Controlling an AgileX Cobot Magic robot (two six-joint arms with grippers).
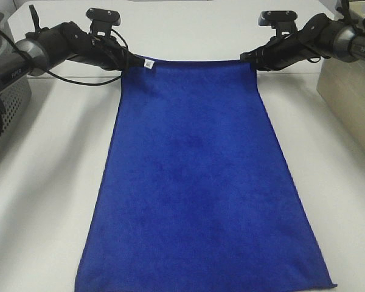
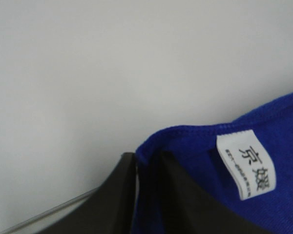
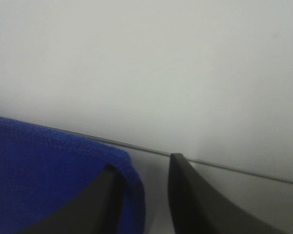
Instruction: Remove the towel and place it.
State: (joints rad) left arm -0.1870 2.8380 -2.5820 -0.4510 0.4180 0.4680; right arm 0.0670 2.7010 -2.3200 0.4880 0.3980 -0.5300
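Observation:
The deep blue towel [image 1: 198,176] lies spread out lengthwise on the white table [image 1: 42,213], with its far edge stretched between my two grippers. My left gripper [image 1: 135,62] is shut on the far left corner, beside the small white tag [image 1: 148,63]. In the left wrist view the towel corner [image 2: 185,146] runs between the two dark fingers [image 2: 107,200], and the tag [image 2: 246,163] shows printed characters. My right gripper [image 1: 251,59] is at the far right corner. In the right wrist view the towel [image 3: 49,170] drapes over one finger, with a light gap to the other finger [image 3: 190,200].
A grey perforated basket [image 1: 6,97] stands at the left edge of the table. A light wooden box [image 1: 353,97] stands at the right edge. The towel's near edge reaches the bottom of the exterior view.

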